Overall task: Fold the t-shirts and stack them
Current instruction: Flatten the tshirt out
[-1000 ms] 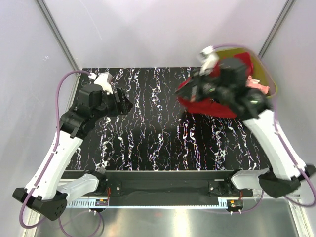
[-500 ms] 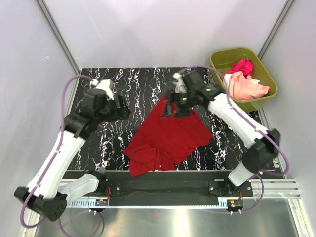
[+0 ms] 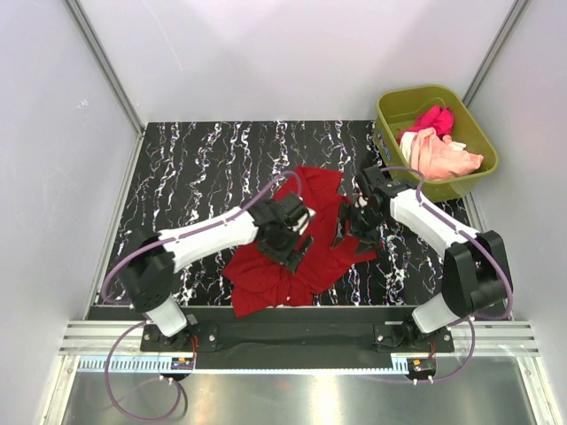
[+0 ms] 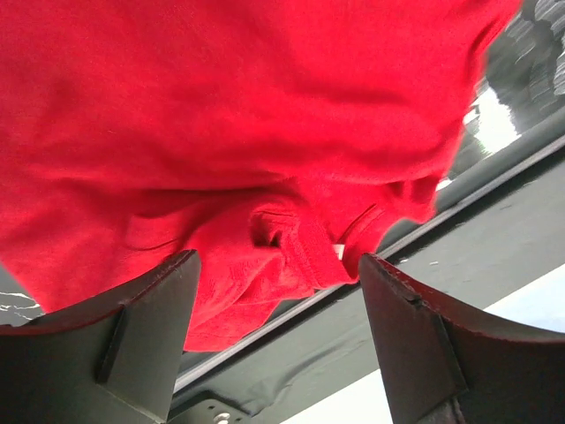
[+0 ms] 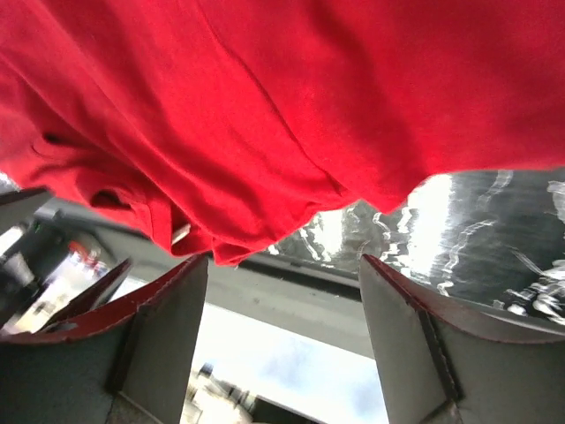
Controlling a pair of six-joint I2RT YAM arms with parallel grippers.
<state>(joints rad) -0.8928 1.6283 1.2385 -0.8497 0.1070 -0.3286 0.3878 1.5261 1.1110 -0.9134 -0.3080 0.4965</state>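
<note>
The deep red t-shirt (image 3: 312,252) lies rumpled on the black, white-veined desk (image 3: 204,168), near the middle and toward the front edge, with one end reaching back and a bunched fold at the near left. Both arms lean in over it. The left pincer (image 3: 294,241) hangs above the shirt's middle with its fingers (image 4: 146,340) spread wide and no cloth caught between them. The right pincer (image 3: 351,227) is over the shirt's right side, likewise spread and gripping nothing. In the left wrist view the collar seam is folded over, and a small pale tag (image 4: 339,253) peeks out beside it, too small to read. At the far right corner of the desk stands an olive-green tub (image 3: 477,133) holding the magenta-pink t-shirt (image 3: 431,118) and, nearer the front, the pale peach t-shirt (image 3: 443,158), both heaped loosely.
</note>
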